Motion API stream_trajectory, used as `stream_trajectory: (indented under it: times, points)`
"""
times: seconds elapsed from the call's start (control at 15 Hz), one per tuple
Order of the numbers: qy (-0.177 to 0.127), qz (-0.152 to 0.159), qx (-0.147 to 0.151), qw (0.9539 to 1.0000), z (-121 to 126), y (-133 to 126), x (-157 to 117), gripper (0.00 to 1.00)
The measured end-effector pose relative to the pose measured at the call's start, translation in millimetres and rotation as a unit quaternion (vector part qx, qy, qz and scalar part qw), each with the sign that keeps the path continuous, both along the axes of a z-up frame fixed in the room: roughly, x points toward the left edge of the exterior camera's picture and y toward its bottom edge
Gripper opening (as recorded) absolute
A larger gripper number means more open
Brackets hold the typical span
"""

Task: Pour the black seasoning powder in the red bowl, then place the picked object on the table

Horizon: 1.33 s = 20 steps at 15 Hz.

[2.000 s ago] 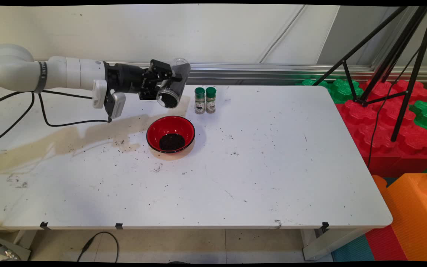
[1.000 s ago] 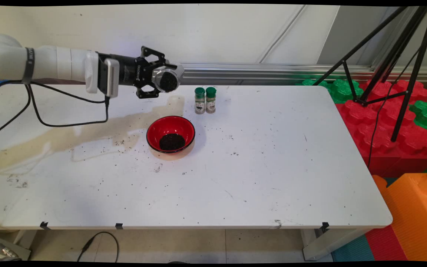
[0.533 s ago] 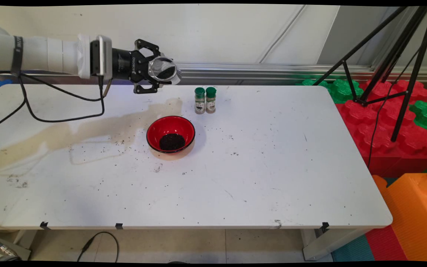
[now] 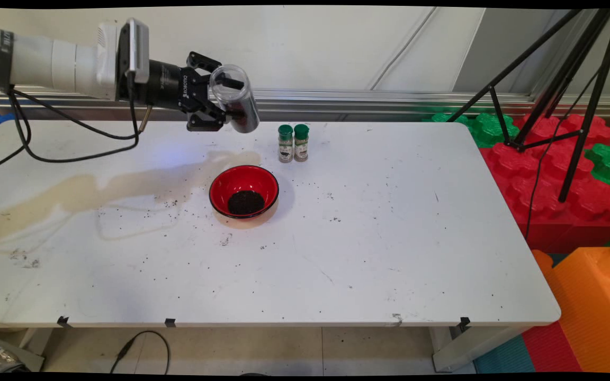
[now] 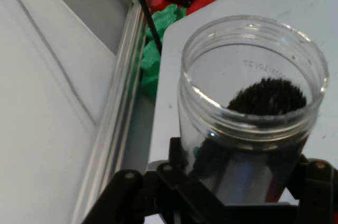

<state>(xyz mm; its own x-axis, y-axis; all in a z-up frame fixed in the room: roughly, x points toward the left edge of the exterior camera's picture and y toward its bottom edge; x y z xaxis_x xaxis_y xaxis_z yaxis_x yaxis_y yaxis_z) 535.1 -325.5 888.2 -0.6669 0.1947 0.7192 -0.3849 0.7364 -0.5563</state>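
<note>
Main view: the gripper (image 4: pixel 224 103) hangs above the table's (image 4: pixel 368 254) far left, its fingers clamped on a clear jar (image 4: pixel 236 101) that tilts with its open mouth up and to the left and dark grains settled in its lower end. Below and slightly nearer sits a red bowl (image 4: pixel 243 191) holding a heap of the same dark grains. Two green-capped shakers (image 4: pixel 293 143) stand side by side just right of the jar. Dark specks dot the tabletop. Hand view: the jar (image 5: pixel 248 102) stands right of centre, mouth open, grains at its bottom.
</note>
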Motion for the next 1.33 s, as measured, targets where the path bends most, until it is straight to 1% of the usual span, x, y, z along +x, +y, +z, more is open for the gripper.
stream_trajectory:
  times: [0.13, 0.47, 0.73, 0.8, 0.93, 1.13, 1.33]
  points:
    - [0.025, 0.007, 0.029, 0.9993, 6.4, 2.1, -2.8, 0.00]
    - [0.063, 0.006, 0.079, 0.9949, 16.4, 5.9, -11.9, 0.00]
    - [0.091, -0.005, 0.124, 0.9881, 23.2, 10.3, -23.4, 0.00]
    - [0.098, -0.010, 0.137, 0.9856, 24.4, 11.9, -27.5, 0.00]
    - [0.107, -0.020, 0.154, 0.9821, 25.3, 15.4, -34.1, 0.00]
    - [0.115, -0.032, 0.171, 0.9780, 23.5, 18.9, -42.1, 0.00]
    - [0.122, -0.048, 0.194, 0.9721, 16.0, 25.5, -53.6, 0.00]
